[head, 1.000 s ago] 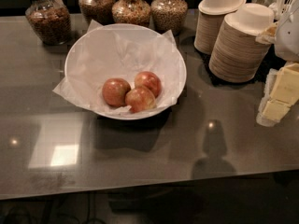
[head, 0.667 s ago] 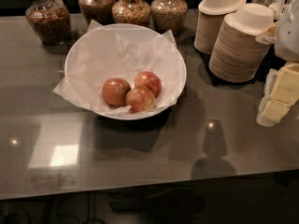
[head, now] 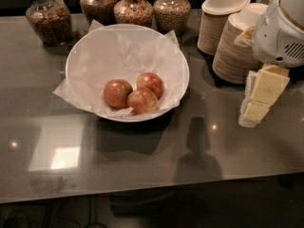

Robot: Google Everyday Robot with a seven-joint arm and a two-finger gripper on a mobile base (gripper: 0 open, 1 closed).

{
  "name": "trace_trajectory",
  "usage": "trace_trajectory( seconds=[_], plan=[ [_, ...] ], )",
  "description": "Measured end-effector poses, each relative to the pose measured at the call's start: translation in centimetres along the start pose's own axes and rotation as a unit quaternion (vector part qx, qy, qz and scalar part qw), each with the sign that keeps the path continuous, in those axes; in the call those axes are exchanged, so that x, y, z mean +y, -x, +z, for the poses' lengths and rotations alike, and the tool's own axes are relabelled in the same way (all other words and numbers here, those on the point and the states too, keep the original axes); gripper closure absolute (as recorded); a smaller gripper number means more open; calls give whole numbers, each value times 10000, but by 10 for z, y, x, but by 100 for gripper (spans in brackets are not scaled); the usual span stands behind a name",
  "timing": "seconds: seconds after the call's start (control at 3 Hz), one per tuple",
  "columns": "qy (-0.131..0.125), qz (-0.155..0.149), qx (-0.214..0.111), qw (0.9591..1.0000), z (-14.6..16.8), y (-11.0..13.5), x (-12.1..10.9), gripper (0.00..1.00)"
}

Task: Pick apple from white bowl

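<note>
The white bowl (head: 95, 51), wide and lined with crinkled white paper, sits on the dark table a little left of centre. Three dull red apples lie together in its front half: one on the left (head: 117, 93), one at the front (head: 141, 101) and one at the back right (head: 151, 83). They touch each other. My gripper (head: 260, 98), cream-coloured under the white arm housing (head: 280, 32), hangs at the right edge. It is well to the right of the bowl, above the table, and holds nothing that I can see.
Two ribbed tan stacks with white tops (head: 225, 20) (head: 237, 46) stand at the back right, just behind the gripper. Several glass jars of grains (head: 47, 18) (head: 134, 9) line the back edge behind the bowl. The table's front edge (head: 142, 189) runs along the bottom.
The gripper and arm housing have shifted a little to the left, toward the bowl. The bowl and apples have not moved.
</note>
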State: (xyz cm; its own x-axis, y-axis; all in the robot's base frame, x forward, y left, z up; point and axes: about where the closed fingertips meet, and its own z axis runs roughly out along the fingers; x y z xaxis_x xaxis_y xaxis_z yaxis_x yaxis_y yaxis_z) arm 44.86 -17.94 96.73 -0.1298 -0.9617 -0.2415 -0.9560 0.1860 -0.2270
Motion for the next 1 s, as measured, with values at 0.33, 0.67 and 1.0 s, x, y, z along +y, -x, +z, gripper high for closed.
trace_trajectory(
  seconds=[0.33,0.67,1.0],
  plan=[
    [202,-609,-148,9978,22,50,2,0],
    [202,-609,-149,9978,22,50,2,0],
    [17,-443,-547,9975,27,59,-9,0]
  ],
)
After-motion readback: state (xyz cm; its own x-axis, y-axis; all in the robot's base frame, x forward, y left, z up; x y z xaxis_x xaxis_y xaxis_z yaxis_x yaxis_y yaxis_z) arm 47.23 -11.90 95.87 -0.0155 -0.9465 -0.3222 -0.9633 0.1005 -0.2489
